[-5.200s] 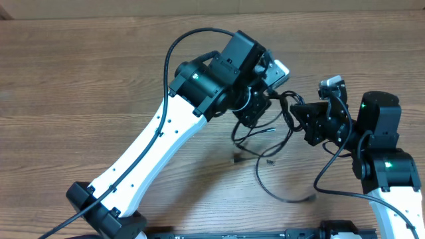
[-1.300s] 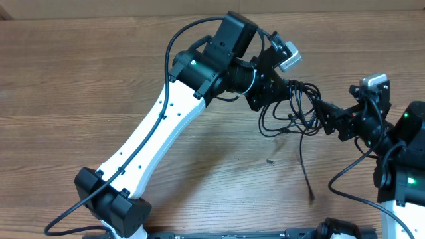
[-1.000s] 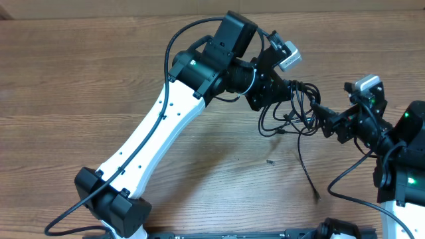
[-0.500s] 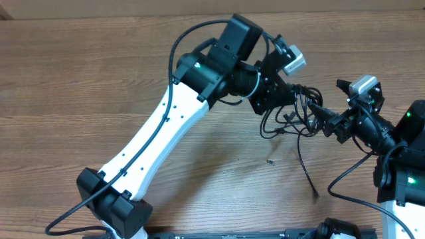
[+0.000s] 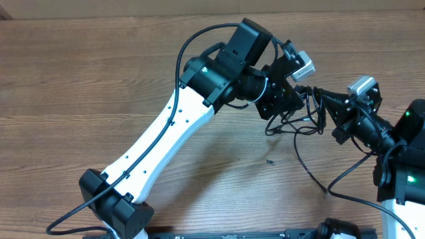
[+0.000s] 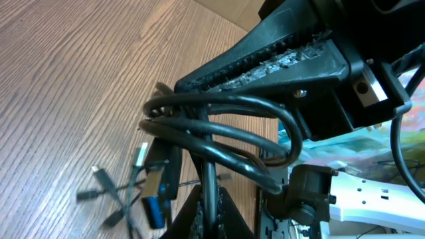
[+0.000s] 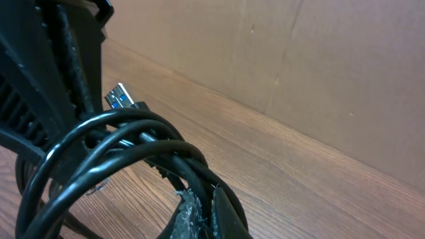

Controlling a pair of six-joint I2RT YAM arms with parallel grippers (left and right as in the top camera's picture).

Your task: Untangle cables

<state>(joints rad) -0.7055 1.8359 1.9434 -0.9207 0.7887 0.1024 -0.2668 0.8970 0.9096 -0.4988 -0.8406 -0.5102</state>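
The cables (image 5: 309,106) hang in a looped black bundle above the table (image 5: 86,73), right of centre, strung between the two claws, with one loose tail trailing down to the wood. The left gripper (image 5: 299,99) is pinched tight on the loops. The right gripper (image 5: 320,96) is clamped onto the same bundle from the opposite side. A blue-tipped plug (image 7: 123,97) pokes out beside them.

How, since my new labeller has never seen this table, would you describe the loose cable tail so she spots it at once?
Over the wooden table, the left gripper and right gripper meet, both shut on a tangle of thin black cables. One cable tail leaves it toward the table's near right. Unlike the loops, it runs alone, unlooped.
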